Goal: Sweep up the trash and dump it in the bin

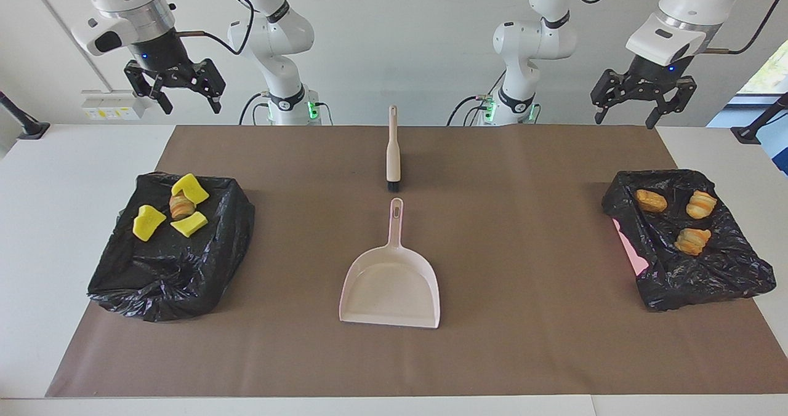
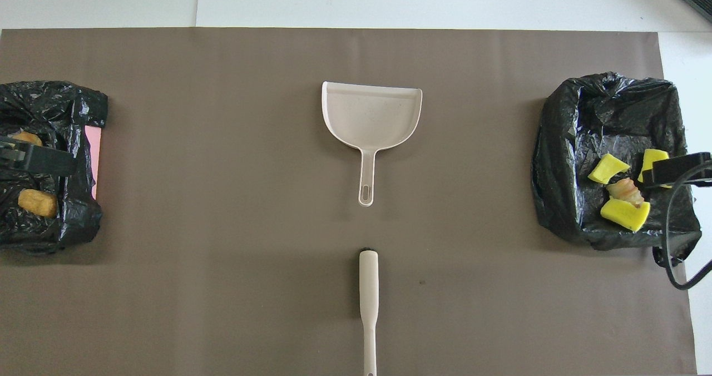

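Left end effector (image 1: 643, 104) open – facing view, overhead shows only its tip

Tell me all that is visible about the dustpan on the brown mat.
The dustpan is pale pink and looks like smooth plastic. It lies flat and empty at the middle of the brown mat. Its handle, with a hanging slot at the end, points toward the robots and the brush, which lies nearer to them without touching it. Its open edge faces away. No gripper touches it.
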`<state>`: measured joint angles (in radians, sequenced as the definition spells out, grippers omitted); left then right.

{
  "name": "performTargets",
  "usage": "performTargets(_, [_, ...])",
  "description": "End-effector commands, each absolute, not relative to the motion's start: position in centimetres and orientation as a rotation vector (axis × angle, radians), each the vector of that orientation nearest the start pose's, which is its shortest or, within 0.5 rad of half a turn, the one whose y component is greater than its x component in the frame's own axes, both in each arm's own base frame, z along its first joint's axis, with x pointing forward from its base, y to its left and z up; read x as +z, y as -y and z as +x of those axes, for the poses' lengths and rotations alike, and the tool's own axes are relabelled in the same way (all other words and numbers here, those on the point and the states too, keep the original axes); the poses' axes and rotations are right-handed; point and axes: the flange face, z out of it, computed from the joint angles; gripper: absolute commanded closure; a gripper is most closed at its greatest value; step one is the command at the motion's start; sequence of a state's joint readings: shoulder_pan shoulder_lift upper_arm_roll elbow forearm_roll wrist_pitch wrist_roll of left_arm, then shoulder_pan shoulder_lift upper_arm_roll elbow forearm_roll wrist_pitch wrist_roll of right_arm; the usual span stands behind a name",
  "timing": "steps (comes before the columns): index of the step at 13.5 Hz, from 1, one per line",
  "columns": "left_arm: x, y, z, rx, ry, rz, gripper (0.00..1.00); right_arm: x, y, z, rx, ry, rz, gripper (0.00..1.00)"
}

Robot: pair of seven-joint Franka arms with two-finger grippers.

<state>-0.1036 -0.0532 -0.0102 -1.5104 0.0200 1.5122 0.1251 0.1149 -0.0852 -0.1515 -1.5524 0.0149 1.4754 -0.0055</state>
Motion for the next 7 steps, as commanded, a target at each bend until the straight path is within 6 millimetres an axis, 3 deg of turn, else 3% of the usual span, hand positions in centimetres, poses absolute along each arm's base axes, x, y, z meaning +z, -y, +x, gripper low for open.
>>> performTargets(1, [68.25,5.77,52.61,-0.055,-0.383,-3.097,0.00,67.07,2.34,51.82,-0.022,-0.042,-3.097,0.00])
performTargets(7, [68.54,6.33,52.41,-0.077,-0.400,-3.102,0.00,67.08,2.34,51.83,-0.024,-0.042,-3.097,0.00])
